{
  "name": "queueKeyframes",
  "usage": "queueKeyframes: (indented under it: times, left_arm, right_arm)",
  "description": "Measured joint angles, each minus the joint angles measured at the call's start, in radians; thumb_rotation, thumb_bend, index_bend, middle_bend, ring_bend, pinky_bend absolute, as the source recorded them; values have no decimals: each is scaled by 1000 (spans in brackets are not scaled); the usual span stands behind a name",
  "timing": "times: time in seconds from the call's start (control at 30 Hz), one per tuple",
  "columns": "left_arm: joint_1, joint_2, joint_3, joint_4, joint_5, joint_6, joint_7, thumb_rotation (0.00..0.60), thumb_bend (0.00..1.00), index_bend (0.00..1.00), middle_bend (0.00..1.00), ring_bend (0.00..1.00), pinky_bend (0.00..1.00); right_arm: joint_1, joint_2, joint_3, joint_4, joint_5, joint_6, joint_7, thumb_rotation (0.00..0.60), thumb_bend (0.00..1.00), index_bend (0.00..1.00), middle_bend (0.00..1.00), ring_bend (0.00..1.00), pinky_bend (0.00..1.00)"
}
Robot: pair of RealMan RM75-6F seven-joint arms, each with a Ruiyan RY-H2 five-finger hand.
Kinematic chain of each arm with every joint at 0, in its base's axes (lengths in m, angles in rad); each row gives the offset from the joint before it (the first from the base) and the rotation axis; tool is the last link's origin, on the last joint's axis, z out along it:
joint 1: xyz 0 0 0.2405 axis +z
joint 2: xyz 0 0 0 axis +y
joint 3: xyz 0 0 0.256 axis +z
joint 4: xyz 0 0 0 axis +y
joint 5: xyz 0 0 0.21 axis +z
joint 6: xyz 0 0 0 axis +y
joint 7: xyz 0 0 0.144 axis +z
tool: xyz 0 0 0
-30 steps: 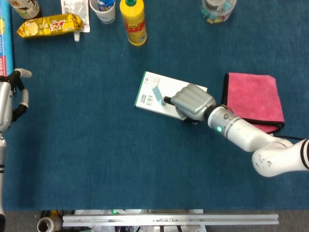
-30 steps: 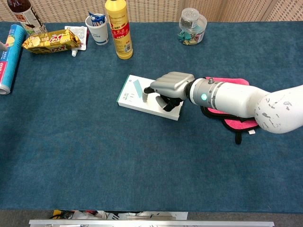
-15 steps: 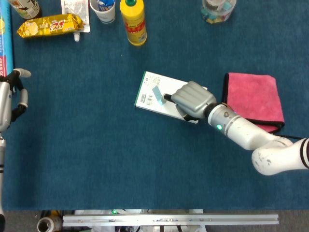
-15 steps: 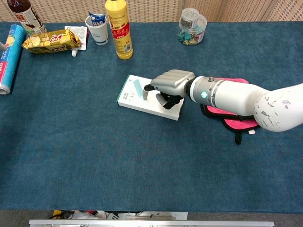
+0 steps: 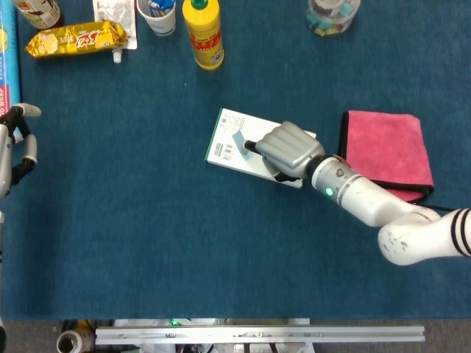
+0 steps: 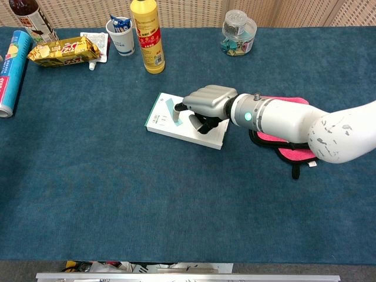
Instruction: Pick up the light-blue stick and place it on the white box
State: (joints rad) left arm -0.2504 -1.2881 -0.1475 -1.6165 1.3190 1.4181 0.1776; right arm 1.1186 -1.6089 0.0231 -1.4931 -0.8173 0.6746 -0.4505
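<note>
- Head view: short, flat light-blue stick [image 5: 238, 140] lies on flat white rectangular box [image 5: 225, 144] at mid-bench; its long axis runs diagonally across the lid, far-left to near-right.
- Right hand [image 5: 287, 151], grey-shelled, sits over the box's right half, fingers [image 5: 250, 145] reaching left to the stick's near end.
- Chest view: fingers [image 6: 187, 106] curl downward, tips at the stick [image 6: 171, 108]. Contact or a narrow gap? Cannot tell, so whether they are clamped on it or together on nothing stays unread.
- Stick lies just left of the fingertips, along the line of the hand.
- Left hand [image 5: 15, 147] at the bench's left edge, well apart, fingers spread, holding nothing.
- Judgement: stick looks placed; next move likely release and pull back rightward toward the folded pink cloth [image 5: 386, 151].
- Risk: dragging the stick off the lid.
</note>
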Motion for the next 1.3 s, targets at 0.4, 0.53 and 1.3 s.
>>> queueKeyframes:
  times: [0.4, 0.53, 1.3]
  left_arm:
    - [5, 2, -1, 4, 1, 0, -7, 600, 484, 348, 553, 552, 793]
    - [4, 2, -1, 2, 2, -2, -7, 600, 484, 348, 553, 552, 793]
    - [9, 6, -3, -4, -1, -4, -6, 600, 484, 347, 553, 551, 793]
  right_arm:
    - [4, -1, 9, -2, 2, 12, 3, 600, 1000, 254, 1000, 1000, 1000]
    - [4, -3, 10, 7, 6, 12, 4, 600, 1000, 254, 1000, 1000, 1000]
    - [-6, 12, -16, -33, -1, 24, -15, 600, 1000, 254, 1000, 1000, 1000]
